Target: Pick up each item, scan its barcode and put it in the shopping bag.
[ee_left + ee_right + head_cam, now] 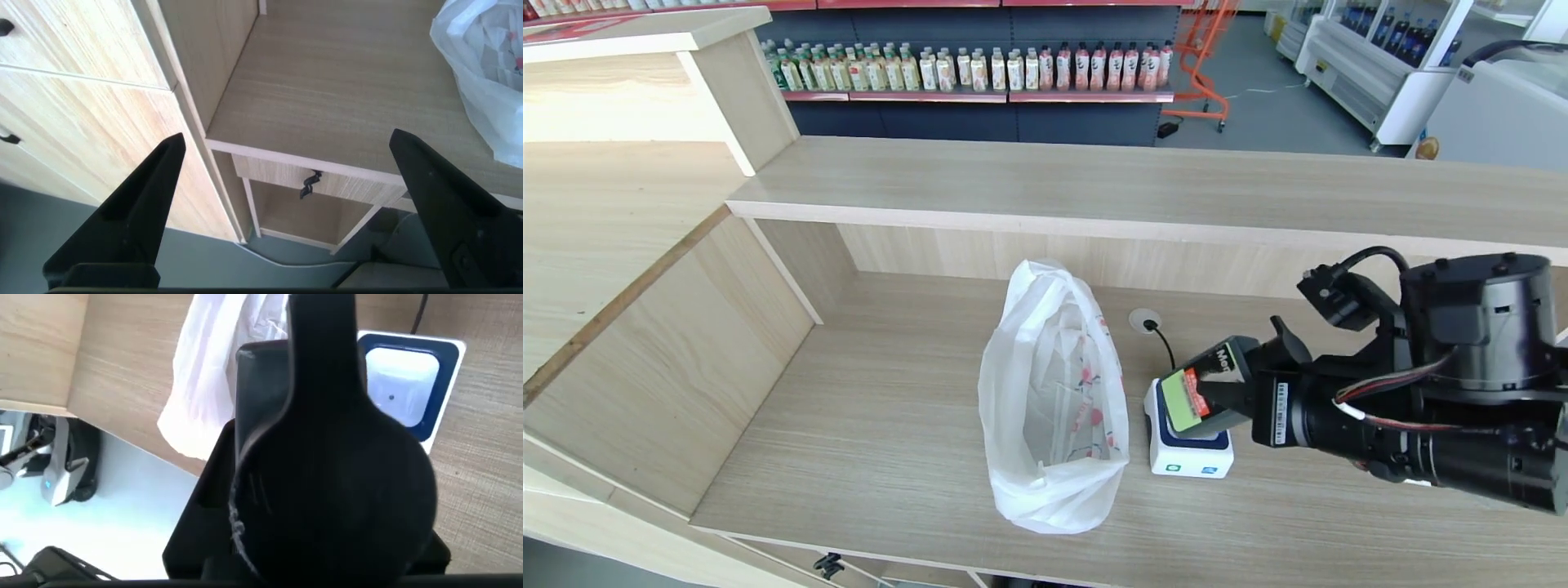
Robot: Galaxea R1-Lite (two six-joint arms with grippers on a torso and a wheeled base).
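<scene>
Scanning looks to be the step in hand. The right gripper (1218,394) has its jaws pinching a dark packet (1186,398) just above the scanner (1188,459). The shopping bag (1054,400) stands open on the desk (890,425), just left of the scanner. The next move is probably to carry the packet over the bag's mouth and let go. The left gripper (288,137) hangs well away from the scanner, jaws spread.

A pale wood desk (890,425) sits below a raised ledge (1094,184) at the back, with a side panel (670,367) on its left. A white plastic bag (1054,408) stands on it near the middle, mouth open. Just to its right, nearly touching, lies a white and blue scanner (1188,457). The scanner's black cable (1164,343) runs back into a round grommet (1143,318) in the desktop.
</scene>
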